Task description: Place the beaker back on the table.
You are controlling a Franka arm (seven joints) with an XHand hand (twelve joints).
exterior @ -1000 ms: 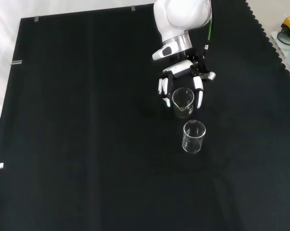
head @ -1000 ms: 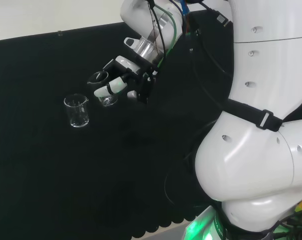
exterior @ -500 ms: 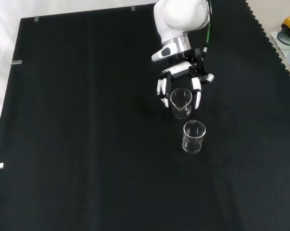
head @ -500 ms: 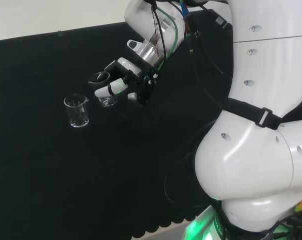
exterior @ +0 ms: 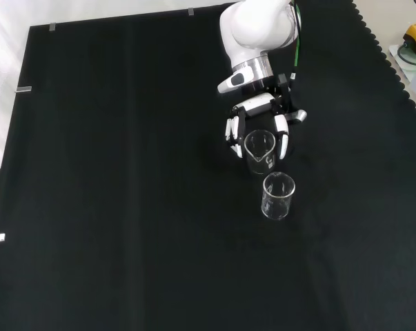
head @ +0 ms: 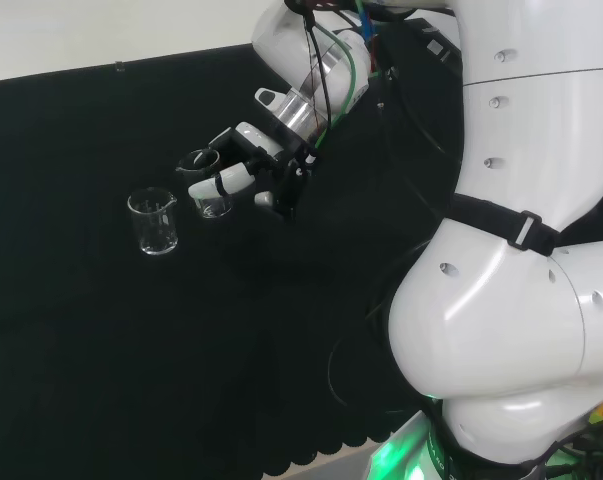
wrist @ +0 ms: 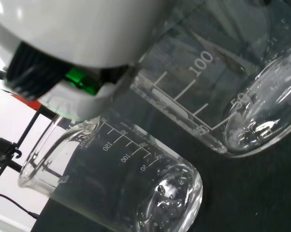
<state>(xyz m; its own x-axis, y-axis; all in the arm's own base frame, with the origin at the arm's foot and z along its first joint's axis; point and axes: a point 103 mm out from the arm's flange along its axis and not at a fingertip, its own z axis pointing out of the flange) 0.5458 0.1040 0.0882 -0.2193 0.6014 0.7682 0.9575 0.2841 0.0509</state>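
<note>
My fingers [exterior: 283, 141] are curled down around a clear glass beaker [exterior: 260, 149], white and black digits on both sides of its wall, so the hand [exterior: 259, 110] is clamped on it. In the front view this held beaker sits right of centre in the upper half of the frame, its spout rim pointing toward the lower edge. I cannot tell from that view whether its base is touching the black cloth surface [exterior: 125, 207] or riding just above it. In the head view the hand [head: 251, 160] is left of centre near the top, and the held beaker [head: 213, 196] shows between the fingers [head: 227, 182], looking slightly tilted.

A second beaker [exterior: 277, 196] stands upright on the cloth just below the held one in the front view, close to it, with a narrow gap between them. In the head view that second beaker [head: 154, 221] stands to the left of the hand. The wrist view has both close up: the held beaker [wrist: 222, 92] with its printed graduation marks, and the second beaker [wrist: 121, 179] just beside it, also marked.

The arm's white links [head: 521, 250] rise along the right side of the head view.
</note>
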